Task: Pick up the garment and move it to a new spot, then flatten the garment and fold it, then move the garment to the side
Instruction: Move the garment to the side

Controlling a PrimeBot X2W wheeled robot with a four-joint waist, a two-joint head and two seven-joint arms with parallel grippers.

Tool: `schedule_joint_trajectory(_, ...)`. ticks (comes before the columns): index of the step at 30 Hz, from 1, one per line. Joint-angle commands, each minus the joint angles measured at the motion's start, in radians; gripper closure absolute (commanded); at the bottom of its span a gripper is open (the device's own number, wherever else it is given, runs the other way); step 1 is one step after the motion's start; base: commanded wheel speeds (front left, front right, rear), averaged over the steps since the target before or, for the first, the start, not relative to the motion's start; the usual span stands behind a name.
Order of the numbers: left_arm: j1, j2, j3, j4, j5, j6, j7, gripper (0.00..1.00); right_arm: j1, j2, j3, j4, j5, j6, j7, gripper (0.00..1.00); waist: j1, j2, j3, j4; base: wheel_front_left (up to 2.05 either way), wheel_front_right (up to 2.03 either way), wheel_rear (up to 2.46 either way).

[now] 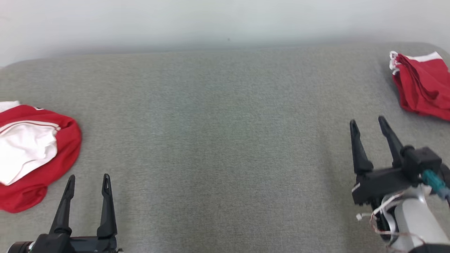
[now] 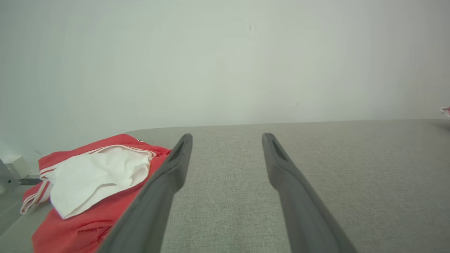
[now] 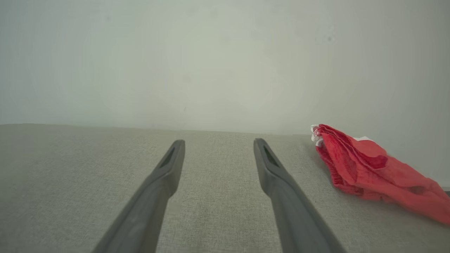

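two cloth items, two grippers, one table.

item 1: garment (image 1: 35, 154). red with a white panel and white-striped trim. it lies crumpled in a loose heap at the table's (image 1: 225, 140) left edge and is partly cut off by the head view's border. the white part lies on top, with red cloth around and under it. in the left wrist view the left finger crosses in front of its red cloth. it is apart from both grippers.

item 2: bundle (image 1: 422, 84). red cloth with a little white showing, gathered in layered folds at the far right corner of the table. whether it is neatly folded cannot be told.

item 3: left gripper (image 1: 88, 177). at the near edge, just right of the garment and near it. its two dark fingers are spread wide with only grey table between them, and it holds nothing.

item 4: right gripper (image 1: 367, 122). toward the right edge, nearer than the bundle and apart from it. its jaws are parted and empty, tilted slightly left. a pale forearm (image 1: 415, 218), a teal plug (image 1: 430, 179) and thin wires (image 1: 381, 219) sit behind it.

item 5: table. covered in grey woven fabric, with rounded far corners.

item 6: wall (image 1: 225, 21). pale and plain, along the far edge.
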Motion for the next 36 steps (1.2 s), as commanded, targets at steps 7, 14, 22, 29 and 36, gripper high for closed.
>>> schedule_joint_trajectory(7,0.032,-0.02,0.011,0.027,0.012,-0.013,-0.003,0.0,0.182,0.077,-0.051,-0.105,-0.022,-0.003,0.011,0.0,0.0002,0.0001,-0.067,0.06,0.0,0.0,0.0)
schedule_joint_trajectory(14,0.063,-0.034,0.018,0.063,0.011,-0.025,-0.003,0.0,0.316,0.131,-0.069,-0.192,-0.039,-0.003,0.02,0.0,0.0002,0.0001,-0.095,0.056,0.0,0.0,0.0)
schedule_joint_trajectory(22,0.079,-0.034,0.016,0.107,0.031,-0.033,-0.003,0.0,0.407,0.159,-0.049,-0.267,-0.041,-0.003,0.02,0.0,0.0002,0.0001,-0.129,0.044,0.0,0.0,0.0)
schedule_joint_trajectory(29,0.087,-0.032,0.021,0.136,0.044,-0.031,-0.003,0.0,0.444,0.167,-0.043,-0.3,-0.042,-0.003,0.034,0.0,0.0002,0.0001,-0.153,0.035,0.0,0.0,0.0)
schedule_joint_trajectory(36,0.103,-0.038,0.013,0.147,0.052,-0.023,-0.003,0.0,0.461,0.17,-0.049,-0.321,-0.049,-0.003,0.053,0.0,0.0002,0.0001,-0.173,0.034,0.0,0.0,0.0)
